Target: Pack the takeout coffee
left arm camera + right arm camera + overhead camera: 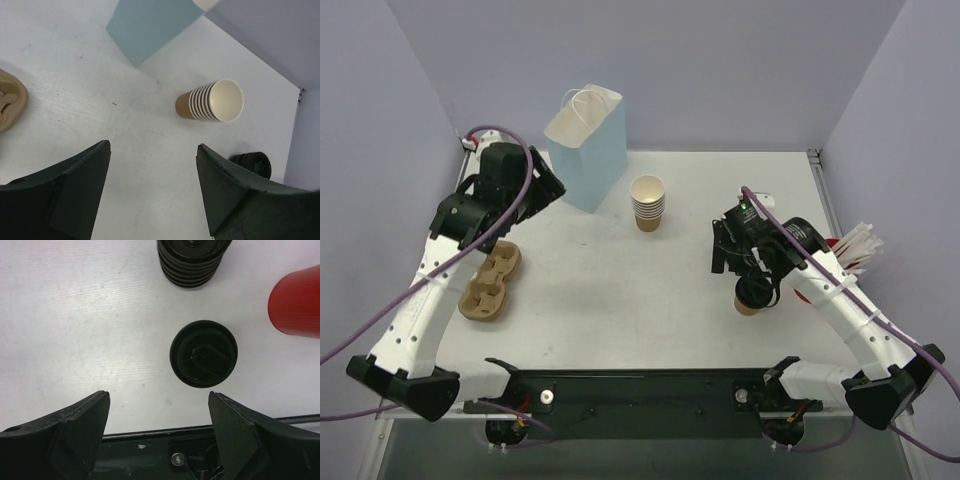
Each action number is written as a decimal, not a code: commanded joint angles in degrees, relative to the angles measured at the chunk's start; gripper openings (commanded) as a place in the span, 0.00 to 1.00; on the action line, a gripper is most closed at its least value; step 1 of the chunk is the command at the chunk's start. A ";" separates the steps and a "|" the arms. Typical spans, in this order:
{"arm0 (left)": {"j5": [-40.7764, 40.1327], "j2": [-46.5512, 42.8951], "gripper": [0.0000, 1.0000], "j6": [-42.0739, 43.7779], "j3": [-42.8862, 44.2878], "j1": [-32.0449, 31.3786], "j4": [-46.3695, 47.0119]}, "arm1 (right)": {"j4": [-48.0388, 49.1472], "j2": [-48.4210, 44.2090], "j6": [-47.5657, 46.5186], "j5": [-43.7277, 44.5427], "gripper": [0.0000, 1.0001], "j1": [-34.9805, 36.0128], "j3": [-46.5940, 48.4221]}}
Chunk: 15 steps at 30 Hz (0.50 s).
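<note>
The takeout coffee (750,300), a tan cup with a black lid, stands right of centre, partly under my right arm. The right wrist view shows its lid (203,353) from above, ahead of the fingertips and a little right. My right gripper (728,262) (159,393) is open and empty above the table, just left of the cup. The light blue paper bag (588,150) (150,25) stands open at the back left. My left gripper (552,190) (153,145) is open and empty beside the bag.
A stack of lidless tan cups (648,202) (210,101) stands at the back centre. A stack of black lids (192,260) (252,164) sits just beyond the coffee. A brown pulp cup carrier (490,282) (10,100) lies at the left. A red cup (297,302) of straws (858,245) stands at the right.
</note>
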 commanded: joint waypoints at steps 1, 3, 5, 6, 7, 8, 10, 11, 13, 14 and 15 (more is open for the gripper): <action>-4.44 7.91 0.78 -5.56 9.57 2.18 -1.37 | -4.57 -3.98 -2.64 -2.82 0.81 2.27 2.29; -5.69 11.94 0.77 -7.30 12.47 2.62 -1.20 | -4.83 -5.04 -3.61 -2.91 0.81 2.53 1.85; -6.83 14.24 0.76 -9.15 15.20 4.02 0.03 | -5.18 -6.36 -4.49 -3.00 0.81 2.62 1.50; -7.18 15.91 0.76 -10.99 15.65 4.38 0.90 | -5.36 -6.80 -4.58 -2.91 0.80 2.62 1.32; -7.88 16.62 0.75 -11.62 15.82 5.16 3.70 | -5.62 -7.50 -4.84 -2.91 0.80 2.80 1.32; -7.89 17.50 0.75 -11.88 15.83 5.52 5.55 | -5.71 -7.77 -4.93 -2.91 0.80 2.71 1.32; -7.80 20.83 0.73 -12.85 16.96 6.40 8.47 | -5.71 -8.47 -5.37 -3.26 0.80 2.71 1.23; -7.63 22.50 0.73 -13.46 19.75 7.19 8.30 | -5.80 -8.65 -5.37 -3.26 0.80 2.89 1.41; -6.58 27.16 0.73 -15.57 22.75 7.98 7.07 | -6.06 -8.91 -5.54 -3.53 0.80 2.80 1.32; -6.14 28.65 0.73 -15.93 25.38 8.33 7.41 | -6.15 -9.00 -5.55 -3.44 0.80 2.89 1.23; -5.87 31.02 0.73 -15.23 26.28 8.42 9.24 | -6.33 -9.09 -5.55 -3.18 0.80 2.89 0.89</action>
